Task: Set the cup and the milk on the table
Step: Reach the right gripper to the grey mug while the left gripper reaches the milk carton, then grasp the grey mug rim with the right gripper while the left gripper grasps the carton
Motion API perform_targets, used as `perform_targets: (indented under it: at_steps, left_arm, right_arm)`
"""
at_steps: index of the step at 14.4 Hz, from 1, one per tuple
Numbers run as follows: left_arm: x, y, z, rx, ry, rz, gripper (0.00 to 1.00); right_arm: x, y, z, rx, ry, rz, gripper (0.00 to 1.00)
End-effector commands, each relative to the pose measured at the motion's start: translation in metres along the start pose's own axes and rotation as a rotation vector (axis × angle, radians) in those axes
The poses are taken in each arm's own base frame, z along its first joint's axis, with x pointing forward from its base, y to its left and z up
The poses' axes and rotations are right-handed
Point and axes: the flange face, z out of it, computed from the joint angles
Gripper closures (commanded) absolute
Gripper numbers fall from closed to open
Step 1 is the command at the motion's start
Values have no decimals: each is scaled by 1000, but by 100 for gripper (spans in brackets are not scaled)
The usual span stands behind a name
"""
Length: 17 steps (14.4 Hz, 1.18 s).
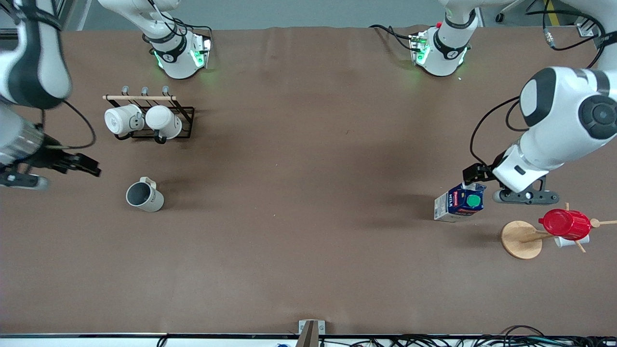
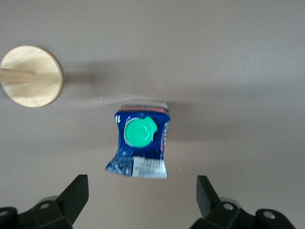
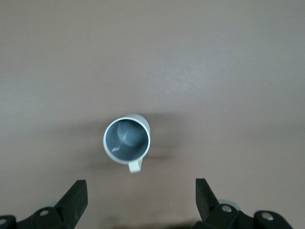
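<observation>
Both items stand upright on the table (image 1: 308,217): cup (image 1: 144,195) below the empty, spread right gripper (image 3: 138,200), milk (image 1: 459,202) below the empty, spread left gripper (image 2: 142,198).

Two white mugs (image 1: 142,121) hang side by side on a black wire rack (image 1: 185,113) with a wooden bar (image 1: 139,98) across the top, toward the right arm's end. Down at the left arm's end there's a little wooden mug tree, round base (image 1: 519,239) flat on the brown surface, with a red cup (image 1: 565,224) stuck on one peg. A cable tangle (image 1: 462,341) runs along the edge nearest the front camera.
</observation>
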Motion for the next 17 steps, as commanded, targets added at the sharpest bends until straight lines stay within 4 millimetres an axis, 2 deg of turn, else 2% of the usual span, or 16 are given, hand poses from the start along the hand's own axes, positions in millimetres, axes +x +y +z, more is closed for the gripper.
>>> perform_targets:
  at_steps: [1,3,6,7,9,10,11,12,13,14,15,16,17]
  left_arm:
    - [8,-4,17,13,7,7,0]
    - [13,-4,31,7,4,7,3]
    - [15,-6,29,8,13,25,5]
    - [17,-5,35,5,10,28,6]
    - [20,-3,47,1,1,26,7]
    - [20,-5,52,0,-5,23,9]
    - [21,-6,58,-2,-12,21,10]
    - [23,-5,59,-3,-8,24,11]
    - [23,-6,59,-3,-5,22,12]
    - [23,-6,60,-3,-6,22,14]
    - [23,-6,61,-3,-8,21,18]
    - [23,-6,61,-3,-8,21,25]
    - [22,-5,61,-3,-11,19,37]
  right_arm:
    - [-14,-7,64,-7,20,-25,0]
    - [-16,-13,103,-16,20,-37,0]
    - [-14,-12,146,-29,29,-40,0]
    - [-16,-11,158,-32,17,-82,0]
    - [-17,-9,166,-35,14,-115,0]
    - [-16,-10,169,-36,14,-118,4]
    - [-16,-12,173,-36,12,-120,12]
    - [-16,-12,177,-37,15,-120,33]
    - [-16,-12,177,-37,17,-119,61]
    - [-16,-12,177,-37,15,-113,83]
    - [-15,-12,176,-35,13,-101,97]
    - [-15,-12,176,-34,11,-100,100]
    - [-14,-12,175,-34,13,-100,100]
